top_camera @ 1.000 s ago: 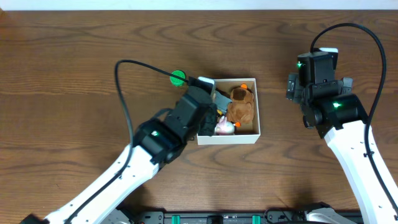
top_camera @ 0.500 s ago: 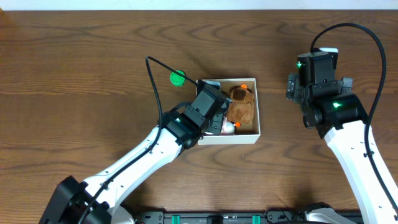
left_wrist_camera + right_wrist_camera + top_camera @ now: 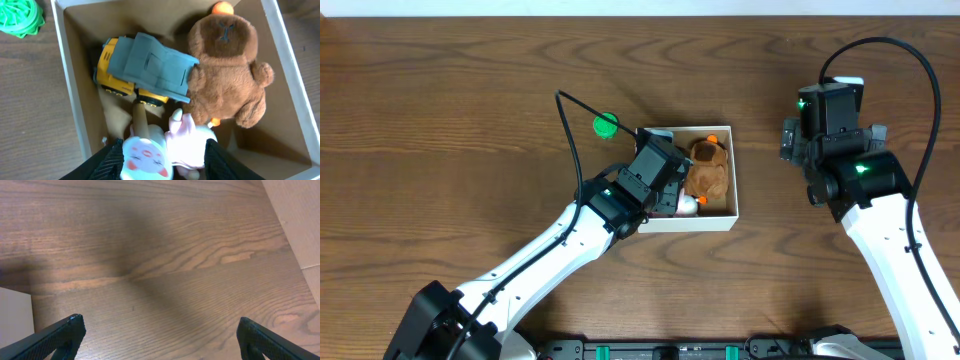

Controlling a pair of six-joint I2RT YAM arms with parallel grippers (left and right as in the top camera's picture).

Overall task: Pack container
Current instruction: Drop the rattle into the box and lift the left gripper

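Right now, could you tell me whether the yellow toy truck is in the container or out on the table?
In: the truck lies within the walls of the container, against the brown plush toy.

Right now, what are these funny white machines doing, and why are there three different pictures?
They are two robot arms at a wooden table, each ending in a two-finger gripper. One picture looks down from above; the other two come from little cameras on the wrists. The left gripper hangs open over the cardboard box, holding nothing. Inside lie a brown teddy, a yellow and grey toy truck, a small white toy with a painted face and a pink one. A green round thing sits on the table beside the box. The right gripper is open above the table.
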